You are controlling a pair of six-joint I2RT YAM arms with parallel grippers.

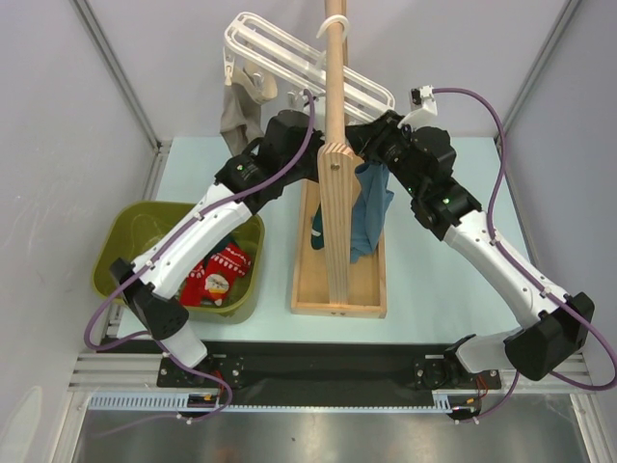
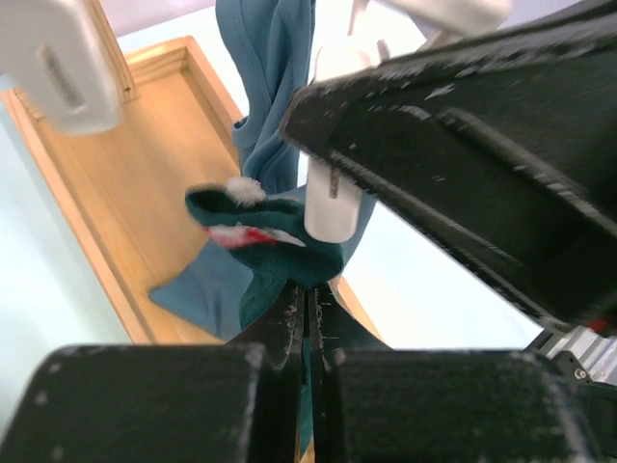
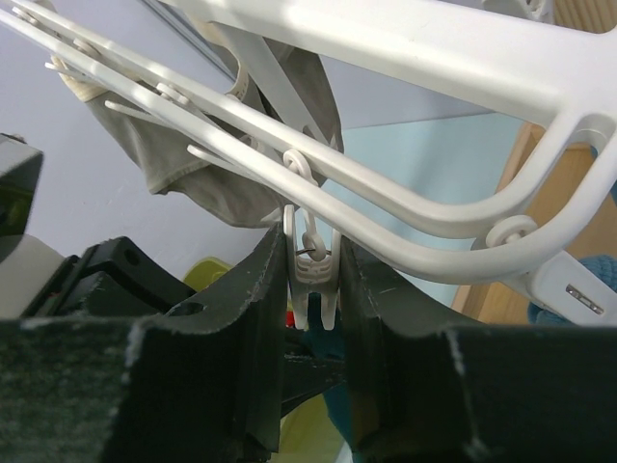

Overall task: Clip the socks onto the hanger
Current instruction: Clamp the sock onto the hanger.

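My left gripper [image 2: 308, 294] is shut on a dark teal sock [image 2: 280, 236] and holds its bunched edge right beneath a white clip peg [image 2: 333, 207]. My right gripper [image 3: 313, 262] is shut on that clip peg [image 3: 313, 270], squeezing its upper arms, so its lower tips stand slightly apart above the teal sock [image 3: 331, 345]. The peg dangles from the white slatted hanger [image 3: 405, 58], which hangs high on the pole [image 1: 289, 68]. Both wrists meet at the pole under the hanger. Red patterned socks [image 1: 220, 275] lie in the bin.
A wooden pole stand [image 1: 335, 193] with a tray base rises in the middle. A longer blue garment [image 1: 371, 207] hangs beside it. A grey-beige sock [image 1: 236, 111] is clipped at the hanger's left end. The olive-green bin [image 1: 111, 246] sits at the left.
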